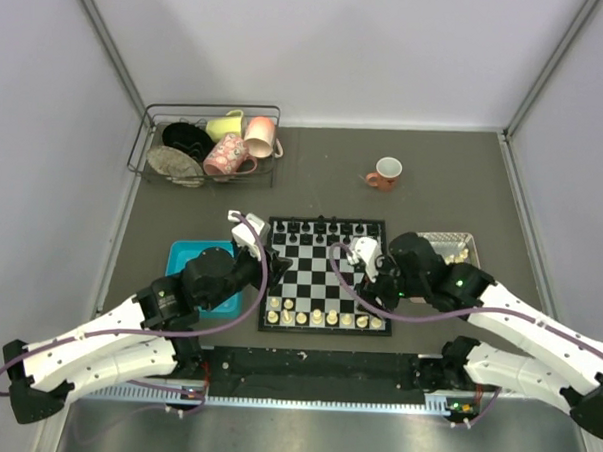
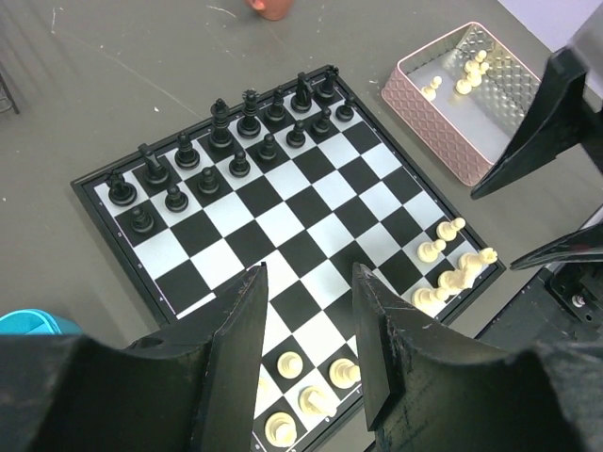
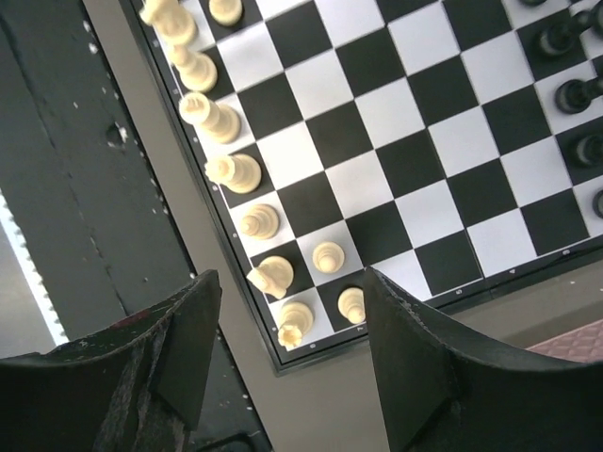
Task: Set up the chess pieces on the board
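Now, your left gripper [image 2: 308, 278] and right gripper [image 3: 292, 282] both hang apart and empty over opposite sides of the board [image 1: 305, 266], each serving its own half; cream chess pieces [image 1: 323, 315] line the near rows, more wait in the pink tray [image 2: 415, 104] at right
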